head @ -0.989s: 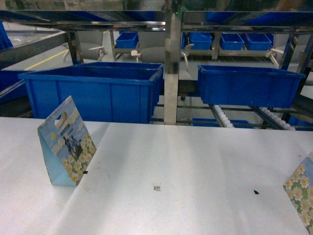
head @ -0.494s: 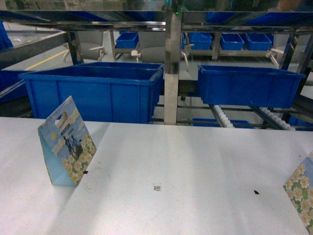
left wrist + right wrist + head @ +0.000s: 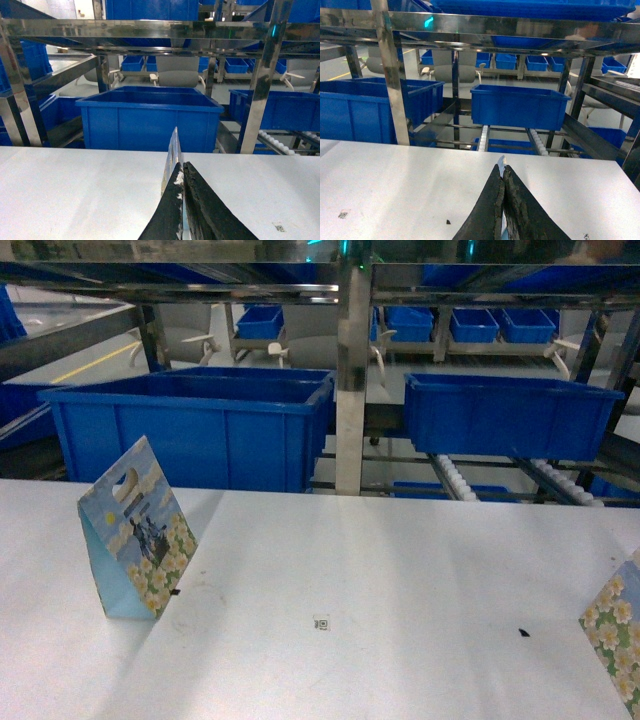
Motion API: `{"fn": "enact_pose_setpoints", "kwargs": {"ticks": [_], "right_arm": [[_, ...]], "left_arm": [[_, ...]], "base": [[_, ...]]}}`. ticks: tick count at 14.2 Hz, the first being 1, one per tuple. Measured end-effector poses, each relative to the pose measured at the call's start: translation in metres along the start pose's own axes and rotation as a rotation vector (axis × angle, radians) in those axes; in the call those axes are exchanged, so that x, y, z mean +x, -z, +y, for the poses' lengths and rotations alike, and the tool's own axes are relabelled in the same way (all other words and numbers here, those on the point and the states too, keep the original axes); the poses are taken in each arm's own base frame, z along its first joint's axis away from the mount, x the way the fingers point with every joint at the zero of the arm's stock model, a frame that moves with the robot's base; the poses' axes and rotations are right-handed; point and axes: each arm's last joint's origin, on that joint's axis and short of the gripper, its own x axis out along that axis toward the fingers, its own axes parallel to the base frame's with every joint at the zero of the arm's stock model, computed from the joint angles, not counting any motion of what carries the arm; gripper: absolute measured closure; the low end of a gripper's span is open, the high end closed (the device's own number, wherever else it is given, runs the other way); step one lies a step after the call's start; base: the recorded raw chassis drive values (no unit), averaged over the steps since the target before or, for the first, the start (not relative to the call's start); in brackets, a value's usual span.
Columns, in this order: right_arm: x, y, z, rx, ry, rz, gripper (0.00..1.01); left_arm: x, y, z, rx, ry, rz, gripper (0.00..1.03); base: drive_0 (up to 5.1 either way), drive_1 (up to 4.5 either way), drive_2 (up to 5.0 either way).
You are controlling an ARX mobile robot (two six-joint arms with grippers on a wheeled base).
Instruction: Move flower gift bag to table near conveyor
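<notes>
White table, flower gift bag upright, left gripper pinched shut

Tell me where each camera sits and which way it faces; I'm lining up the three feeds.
Head: high, behind the table, facing the conveyor and bag; no robot parts show.
Left wrist: low over the table, facing the big bin; shut left pincer shows.
Right wrist: low too, facing the smaller bin; shut right pincer shows.
Shared: all three see the code mark.
</notes>
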Motion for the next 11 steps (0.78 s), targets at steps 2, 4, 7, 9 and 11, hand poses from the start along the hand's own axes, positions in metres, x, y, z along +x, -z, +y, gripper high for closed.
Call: {"fn": "enact_pose_setpoints", "kwargs": {"ticks": [2, 4, 7, 9, 11], "right_arm": [[-0.004, 0.0, 0.0, 0.0, 0.0, 0.003, 0.99], [-0.007, 0.0, 0.0, 0.0, 0.0, 0.005, 0.99], [-0.011, 0.001, 0.0, 0.0, 0.0, 0.005, 0.99], [-0.016, 0.005, 0.0, 0.0, 0.0, 0.04, 0.99], [-0.023, 0.002, 0.0, 0.0, 0.002, 0.005, 0.99]], "left_arm": [[-0.005, -0.001, 0.0, 0.0, 0.0, -0.005, 1.01], [-0.007, -0.001, 0.0, 0.0, 0.0, -0.004, 1.01], [-0.011, 0.0, 0.0, 0.0, 0.0, -0.003, 1.01], [-0.015, 0.002, 0.0, 0.0, 0.0, 0.013, 1.01], [-0.023, 0.0, 0.0, 0.0, 0.002, -0.01, 1.01]], "base": [[0.0, 0.0, 0.0], [0.0, 0.0, 0.0], [0.0, 0.0, 0.0], [0.0, 0.0, 0.0], [0.0, 0.0, 0.0]]}}
